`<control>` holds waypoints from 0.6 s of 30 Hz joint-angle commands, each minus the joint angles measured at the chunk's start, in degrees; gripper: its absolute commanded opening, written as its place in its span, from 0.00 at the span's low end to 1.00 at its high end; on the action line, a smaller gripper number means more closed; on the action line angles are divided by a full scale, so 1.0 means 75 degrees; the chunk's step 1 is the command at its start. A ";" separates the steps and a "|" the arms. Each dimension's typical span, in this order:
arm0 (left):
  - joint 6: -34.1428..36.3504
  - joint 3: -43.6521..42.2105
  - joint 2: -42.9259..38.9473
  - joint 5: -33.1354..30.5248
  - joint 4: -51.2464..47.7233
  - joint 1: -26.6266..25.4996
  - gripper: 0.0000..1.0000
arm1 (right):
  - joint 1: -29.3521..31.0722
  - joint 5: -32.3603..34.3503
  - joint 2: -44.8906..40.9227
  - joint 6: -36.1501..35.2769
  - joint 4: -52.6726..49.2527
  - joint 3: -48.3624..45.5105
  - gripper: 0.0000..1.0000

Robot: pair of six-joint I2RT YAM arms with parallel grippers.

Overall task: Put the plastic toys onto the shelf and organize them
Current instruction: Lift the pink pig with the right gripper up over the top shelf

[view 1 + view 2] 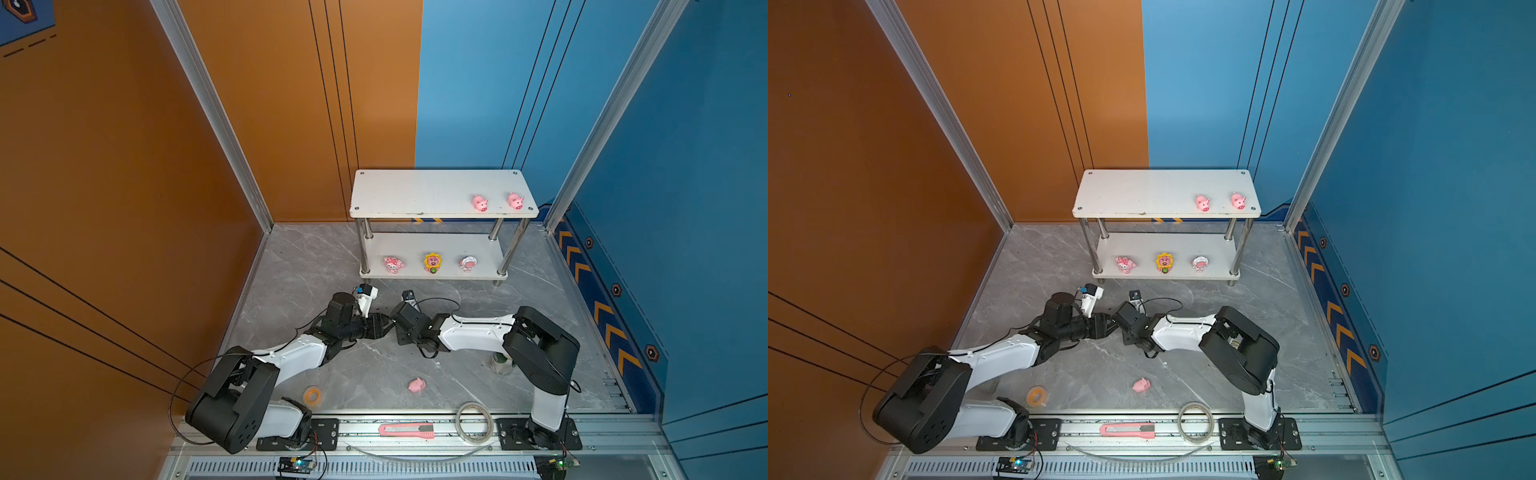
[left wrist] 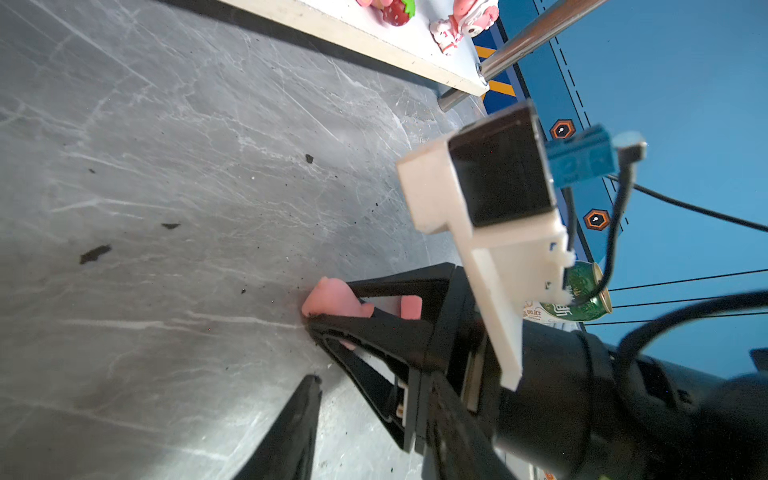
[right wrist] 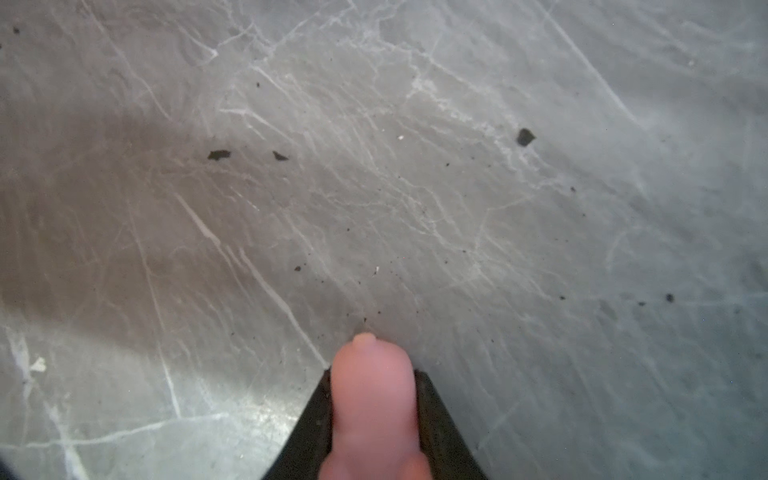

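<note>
Mid-frame in a top view, I could not tell if your left gripper (image 1: 385, 326) was open or shut. Just right, your right gripper (image 3: 372, 372) pinched a tiny pink plastic pig (image 3: 372, 415); a bump between them could knock it loose. Further back, the white two-tier shelf (image 1: 415, 191) had bare room on top.

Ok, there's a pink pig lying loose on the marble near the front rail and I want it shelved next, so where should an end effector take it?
Take the loose pig across its rounded middle, coming straight down from above. It looks tipped over, with its long axis roughly left-right in a top view, so close front-to-back. Nothing touches it, so there's room on both sides.
</note>
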 commanded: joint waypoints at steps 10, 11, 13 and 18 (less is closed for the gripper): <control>0.0030 -0.0128 -0.0142 0.0144 0.0143 0.0079 0.45 | 0.0227 0.2081 -0.2139 -0.1131 -0.3287 0.1925 0.16; 0.0007 -0.0135 -0.0151 0.0155 0.0179 0.0081 0.45 | 0.0202 0.2202 -0.2324 -0.1403 -0.3610 0.2294 0.16; -0.0014 -0.0181 -0.0155 0.0185 0.0257 0.0080 0.45 | 0.0130 0.2504 -0.2536 -0.1845 -0.4239 0.3152 0.17; -0.0065 -0.0196 -0.0182 0.0235 0.0356 0.0092 0.45 | -0.0453 0.2871 -0.2398 -0.2835 -0.4976 0.5111 0.17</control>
